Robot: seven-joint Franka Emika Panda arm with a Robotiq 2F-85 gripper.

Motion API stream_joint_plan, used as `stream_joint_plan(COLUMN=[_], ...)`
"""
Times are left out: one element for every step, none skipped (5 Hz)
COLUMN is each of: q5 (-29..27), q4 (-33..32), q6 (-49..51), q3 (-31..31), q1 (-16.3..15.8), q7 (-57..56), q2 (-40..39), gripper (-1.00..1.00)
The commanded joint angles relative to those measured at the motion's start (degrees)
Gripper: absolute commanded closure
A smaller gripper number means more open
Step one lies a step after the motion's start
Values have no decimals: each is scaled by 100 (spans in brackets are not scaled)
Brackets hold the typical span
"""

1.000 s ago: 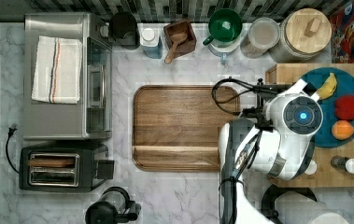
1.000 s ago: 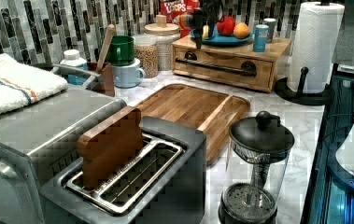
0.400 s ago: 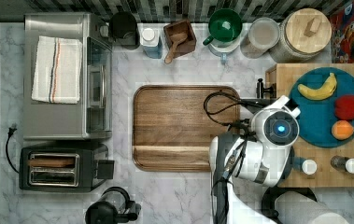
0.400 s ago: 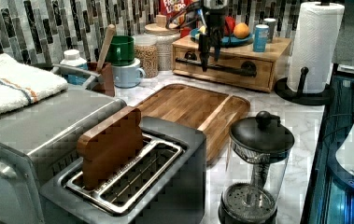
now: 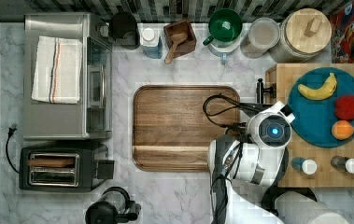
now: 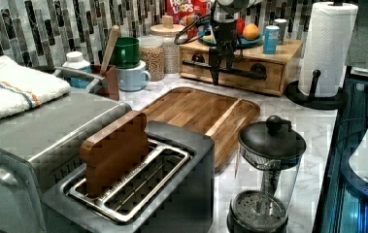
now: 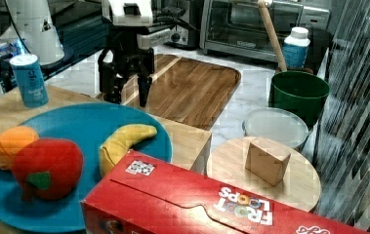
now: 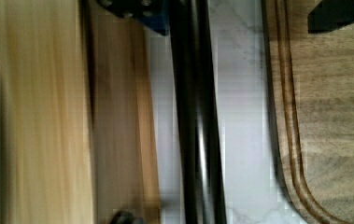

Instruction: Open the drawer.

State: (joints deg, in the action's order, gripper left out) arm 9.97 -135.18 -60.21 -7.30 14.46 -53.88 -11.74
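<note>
Pointing straight down, the gripper [image 6: 219, 65] hangs at the front of the drawer [image 6: 230, 73], its two fingers spread apart on either side of the black bar handle [image 6: 230, 71] without closing on it. In the wrist view one finger [image 8: 135, 11] sits over the drawer's wooden front and the other finger [image 8: 340, 14] over the edge of the cutting board [image 8: 333, 116], with the handle [image 8: 195, 112] running between them above a strip of marble worktop [image 8: 240, 116]. The drawer sits low in a light wooden box [image 5: 322, 126] standing at the worktop's edge on the top view's right, close to the back wall, and its front looks flush with the box, so it is shut. On the box rest a blue plate [image 5: 322, 119] with a banana [image 5: 318, 88], an apple [image 5: 349, 107] and an orange [image 5: 343, 129], and near them two small shakers [image 5: 307, 165]. The cutting board [image 5: 184, 126] lies in the middle of the worktop, just beside the drawer front. A toaster oven [image 5: 67, 77] with a folded towel [image 5: 55, 70] stands along the worktop's edge on the top view's left, and a toaster [image 5: 58, 165] sits next to it.
</note>
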Motion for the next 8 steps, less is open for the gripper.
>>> stream_joint_plan(q5=[-306,-317,-153,-117,-421,-511,-703,-577], q4=[267,140,15,-194,-339,-383,-425,-572], q6=[40,-11,-103,-258,-254,-226,-107,-14], q3=[438,546,685,909,1235,1482,1808,1862], q1=[-420,-613,-869,-1049,-1180,-1365,-1264,-1454], q7=[305,595,1152,1430,1479,1914,1908,2289], q2=[-175,-141,-128,-60,72,121,262,453], gripper=[-100,-100,-100,-100,-100,-100,-100,-100])
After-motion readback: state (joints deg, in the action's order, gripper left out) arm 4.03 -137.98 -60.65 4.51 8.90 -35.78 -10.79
